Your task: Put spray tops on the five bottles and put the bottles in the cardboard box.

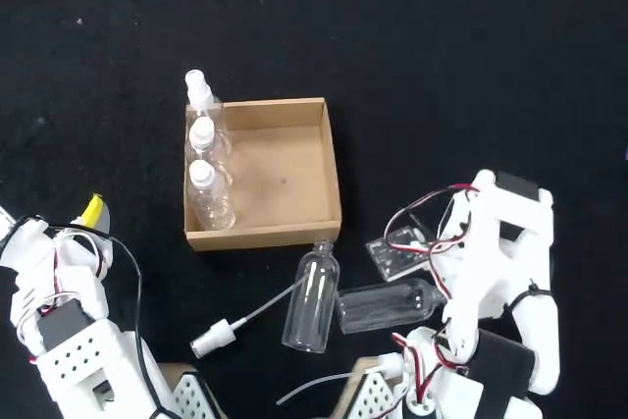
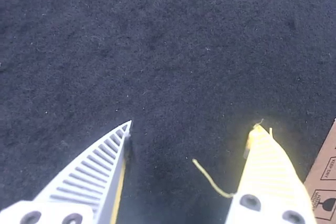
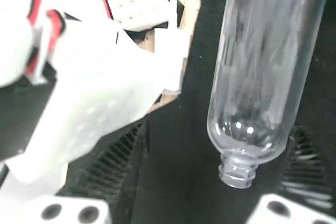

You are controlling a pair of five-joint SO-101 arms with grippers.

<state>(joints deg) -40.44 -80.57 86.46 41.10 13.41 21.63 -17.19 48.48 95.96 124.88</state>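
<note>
The cardboard box (image 1: 294, 233) holds three bottles with spray tops (image 1: 209, 193) along its left wall. Two uncapped clear bottles lie in front of it: one (image 1: 312, 299) just below the box, the other (image 1: 385, 307) on its side to the right. A loose spray top (image 1: 216, 338) with a long tube lies left of them. My right gripper (image 3: 220, 135) is open, its fingers on either side of the neck end of the lying bottle (image 3: 260, 72). My left gripper (image 2: 191, 135) stands open over bare black cloth at the table's left, with nothing between its fingers (image 1: 93, 211).
A black cloth covers the table (image 1: 442, 76). A corner of the box (image 2: 324, 182) shows beside my left gripper. A second thin tube (image 1: 312, 384) lies by the arm bases (image 1: 368, 394) at the front edge. The right half of the box is free.
</note>
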